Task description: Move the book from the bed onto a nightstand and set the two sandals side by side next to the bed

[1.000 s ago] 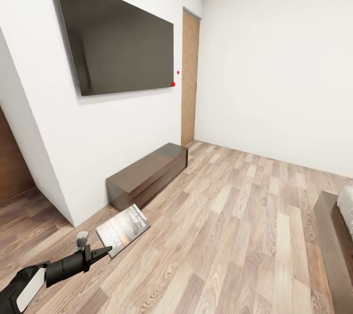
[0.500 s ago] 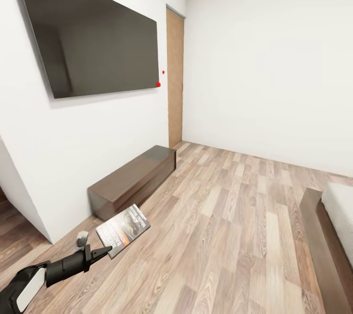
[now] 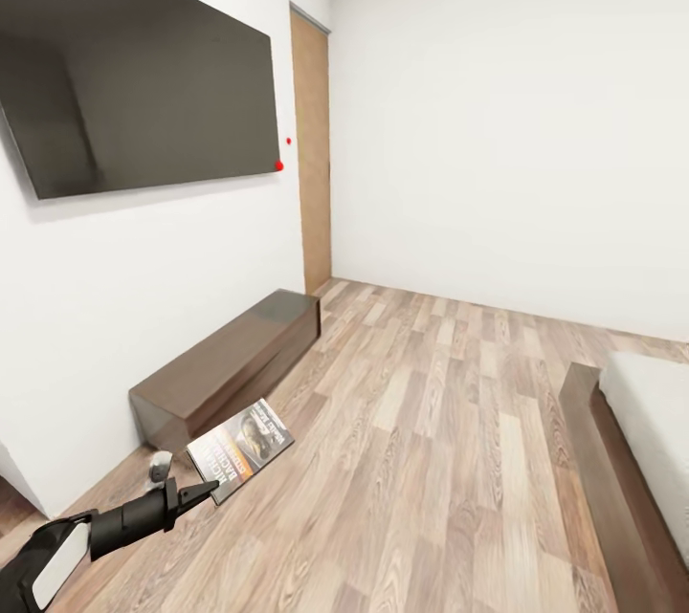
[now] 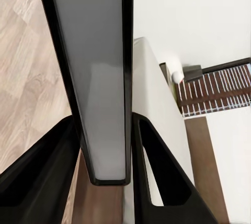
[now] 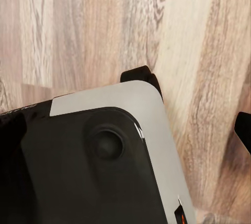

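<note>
The left gripper [image 3: 196, 495] sits low at the left of the head view, its black fingers clenched on the book [image 3: 241, 448] — a thin paperback with a dark cover, white lettering and an orange band, held flat and tilted above the wood-plank floor [image 3: 450, 460]. In the left wrist view the same book [image 4: 99, 77] appears edge-on as a long pale grey slab running between the two dark fingers [image 4: 157, 166], which press against it on either side.

Just past the book stands a long low dark bench [image 3: 230, 364] against the white wall, under a large black wall-mounted screen [image 3: 134, 87]. A brown wooden door [image 3: 313, 154] stands beyond the bench, near the room's corner. At the right edge lies the bed [image 3: 612, 460] — dark brown frame along the floor, pale mattress on top — well apart from the book.

The right wrist view looks down at the plank floor [image 5: 104, 25] past a rounded grey and black part of the robot's body [image 5: 94, 161]. Whether the right claw is released or clenched, I cannot tell.
</note>
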{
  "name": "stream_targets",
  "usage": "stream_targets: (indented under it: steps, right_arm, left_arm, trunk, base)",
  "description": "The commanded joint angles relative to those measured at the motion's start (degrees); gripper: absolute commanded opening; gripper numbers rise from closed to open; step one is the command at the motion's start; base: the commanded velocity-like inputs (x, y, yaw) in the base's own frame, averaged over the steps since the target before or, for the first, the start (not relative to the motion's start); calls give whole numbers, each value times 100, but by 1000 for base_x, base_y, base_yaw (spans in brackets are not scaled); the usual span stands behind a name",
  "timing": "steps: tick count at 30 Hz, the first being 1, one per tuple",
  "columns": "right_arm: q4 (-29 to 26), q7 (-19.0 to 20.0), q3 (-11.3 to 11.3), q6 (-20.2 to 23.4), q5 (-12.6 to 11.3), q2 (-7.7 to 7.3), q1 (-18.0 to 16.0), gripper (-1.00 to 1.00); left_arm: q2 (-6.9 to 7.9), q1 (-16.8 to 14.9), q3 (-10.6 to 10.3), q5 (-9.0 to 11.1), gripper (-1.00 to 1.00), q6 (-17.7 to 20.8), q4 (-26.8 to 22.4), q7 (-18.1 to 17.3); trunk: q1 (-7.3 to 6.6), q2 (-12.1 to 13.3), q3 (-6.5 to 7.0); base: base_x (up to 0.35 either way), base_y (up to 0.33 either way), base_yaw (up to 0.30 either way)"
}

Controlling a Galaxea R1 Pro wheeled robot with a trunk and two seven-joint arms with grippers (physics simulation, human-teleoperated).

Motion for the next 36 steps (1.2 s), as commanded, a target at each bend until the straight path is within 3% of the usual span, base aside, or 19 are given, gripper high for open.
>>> stream_targets:
  steps: [1,36]
  right_arm:
    - [24,37,48,-24,-48,2,-11,100]
    - [24,37,48,-25,-34,2,-11,100]
  left_arm:
    - [1,-3,6,45,-100,56,-2,-7]
    - [1,-3,5,45,-100,54,-1,-3]
  trunk:
    - [2,-3,-6]
    - [2,-3,-6]
  base:
    - [209,0,-169]
    - [209,0,-169]
